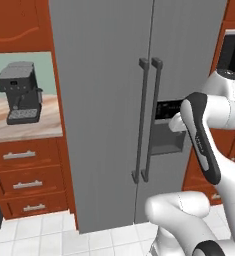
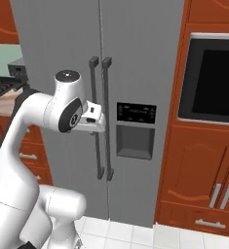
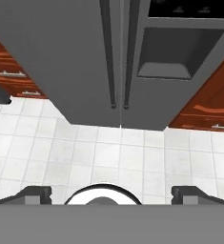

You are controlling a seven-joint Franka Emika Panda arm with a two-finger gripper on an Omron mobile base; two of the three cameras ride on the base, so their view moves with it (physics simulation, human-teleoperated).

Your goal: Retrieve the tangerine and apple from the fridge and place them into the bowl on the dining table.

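The grey two-door fridge [image 1: 104, 100] [image 2: 57, 39] [image 3: 75, 57] stands closed right ahead. Its two long vertical handles [image 1: 149, 120] [image 2: 100, 116] [image 3: 118, 52] meet at the middle seam, and the dark dispenser panel [image 1: 166, 132] [image 2: 135, 129] [image 3: 180, 52] is set in the right door. My gripper [image 3: 113, 194] is open, its fingertips [image 3: 37, 194] wide apart with nothing between them. It hangs a short way in front of the doors at about dispenser height and points down toward the fridge's foot. The tangerine, the apple, the bowl and the dining table are out of view.
A dark coffee machine [image 1: 20, 92] sits on a marble counter [image 1: 24, 125] left of the fridge, above red-brown drawers [image 1: 26, 182]. A black built-in oven [image 2: 216, 80] and wooden cabinet doors [image 2: 199, 170] flank the right. White floor tiles [image 3: 108, 152] lie in front.
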